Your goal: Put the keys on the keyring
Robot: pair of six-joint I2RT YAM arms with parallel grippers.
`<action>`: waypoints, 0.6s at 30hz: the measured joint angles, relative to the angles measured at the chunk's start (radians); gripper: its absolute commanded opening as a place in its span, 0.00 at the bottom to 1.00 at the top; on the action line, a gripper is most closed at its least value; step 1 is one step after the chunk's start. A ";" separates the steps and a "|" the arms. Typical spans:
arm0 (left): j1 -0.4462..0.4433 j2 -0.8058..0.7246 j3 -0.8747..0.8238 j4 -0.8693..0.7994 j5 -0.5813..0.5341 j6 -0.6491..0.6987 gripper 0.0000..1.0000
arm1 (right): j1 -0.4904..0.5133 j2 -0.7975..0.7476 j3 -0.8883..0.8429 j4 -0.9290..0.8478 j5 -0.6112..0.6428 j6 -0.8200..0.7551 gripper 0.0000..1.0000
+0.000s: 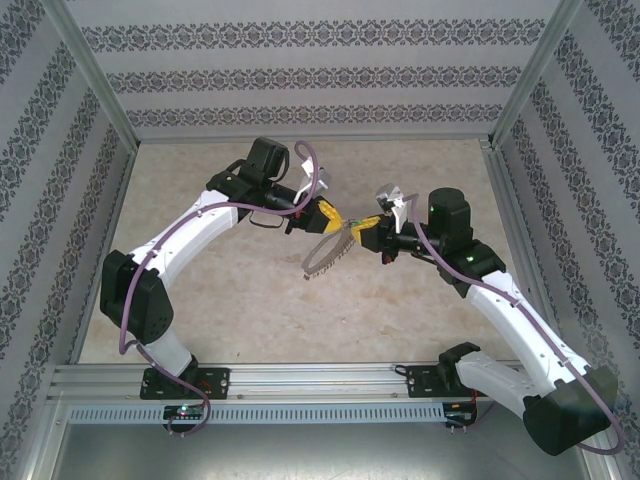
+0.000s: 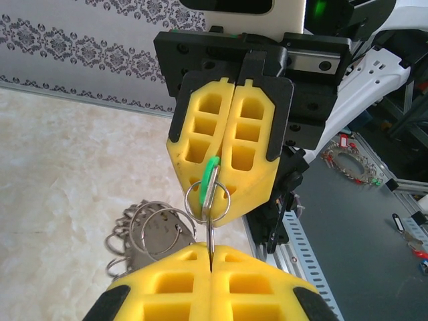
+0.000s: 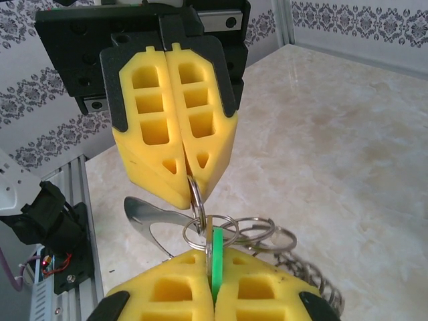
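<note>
- Left claw (image 1: 325,214) closed tight on the keyring (image 1: 326,255); keyring hangs toward 7 o'clock over the counter (image 1: 250,310)
- Right claw (image 1: 363,228) at its 3 o'clock, tips nearly meeting; pinches the green key (image 2: 209,179) against the keyring

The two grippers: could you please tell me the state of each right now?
Left gripper: closed on the keyring.
Right gripper: closed on the green key.

Left fingers (image 2: 195,258) pinch keyring (image 2: 150,234); right fingers (image 2: 249,186) clamp green key (image 2: 209,178), tips close together.
</note>
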 measured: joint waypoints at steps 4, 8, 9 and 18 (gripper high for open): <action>0.000 0.000 -0.007 0.022 0.000 -0.011 0.00 | 0.000 0.015 0.028 -0.019 0.000 0.004 0.00; 0.002 -0.002 -0.029 0.078 -0.016 -0.049 0.09 | -0.006 0.053 0.071 -0.046 0.000 0.023 0.00; 0.002 -0.003 -0.035 0.095 -0.025 -0.061 0.14 | -0.006 0.067 0.085 -0.060 0.002 0.026 0.00; 0.017 -0.061 -0.185 0.315 -0.169 -0.232 0.42 | -0.016 0.190 0.227 -0.134 0.029 0.046 0.00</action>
